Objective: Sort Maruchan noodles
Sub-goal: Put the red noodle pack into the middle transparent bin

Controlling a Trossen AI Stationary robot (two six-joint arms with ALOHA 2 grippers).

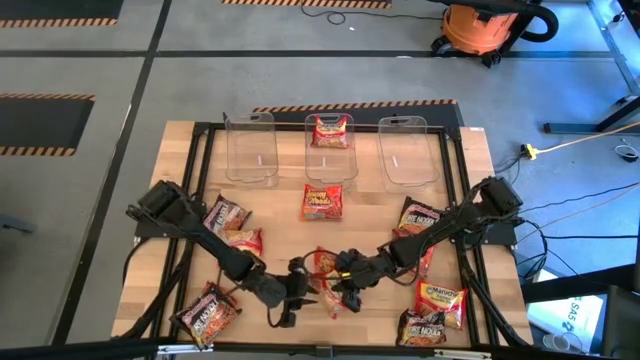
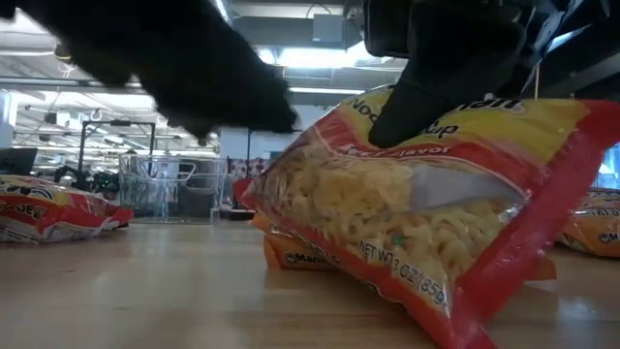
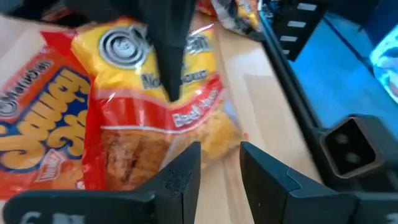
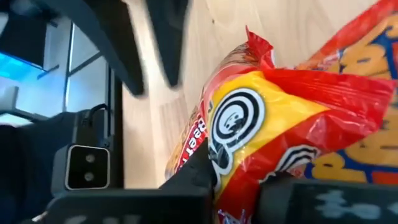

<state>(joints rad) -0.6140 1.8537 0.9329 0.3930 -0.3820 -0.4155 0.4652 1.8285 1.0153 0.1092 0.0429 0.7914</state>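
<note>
Nearest the low camera: a red-and-yellow Maruchan beef-flavour packet (image 2: 426, 213), tilted up on one edge off the tabletop (image 2: 145, 291), pinched at its top edge by the right tool (image 4: 239, 177), fingers pressed together on the wrapper. Left tool (image 3: 221, 168) just beside the same packet near the front-centre of the tabletop, fingers a little apart with nothing between them. Beneath and beside the lifted packet, an orange one (image 3: 43, 137) lying flat. Along the far edge, three clear bins (image 1: 250, 145): one red packet (image 1: 331, 131) already in the middle bin, the two outer bins with nothing visible in them. Another red packet (image 1: 322, 201) just in front of the middle bin. Dark packets scattered on the left (image 1: 226, 214) and the right (image 1: 417, 218), more at the front-left corner (image 1: 208, 312) and front right (image 1: 440, 300). Judged from this: sorting barely begun, one packet binned, one in hand, roughly eight or nine left on the tabletop to be carried to their bins.
</note>
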